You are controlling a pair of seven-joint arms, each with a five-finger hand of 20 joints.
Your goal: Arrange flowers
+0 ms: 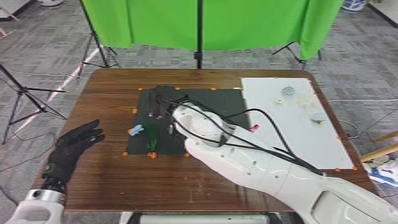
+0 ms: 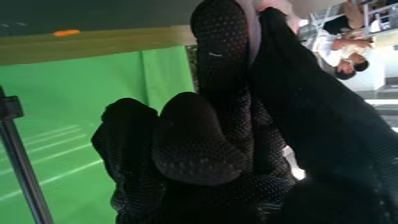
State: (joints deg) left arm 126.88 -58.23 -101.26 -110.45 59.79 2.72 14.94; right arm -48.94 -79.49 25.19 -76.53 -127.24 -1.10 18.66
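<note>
Near the frame's middle, my right hand (image 2: pixel 200 157) pinches something pale pink (image 2: pixel 274 5), probably a flower held for placing; my left hand (image 1: pixel 67 151), loosely spread, lower left, leaves it room.

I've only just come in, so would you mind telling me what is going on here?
The robot appears to be arranging flowers. Its right hand is over the black mat, pinching a pale pink thing. Its left hand is open at the table's left side. A small blue piece and green stems are at the mat's left.
</note>
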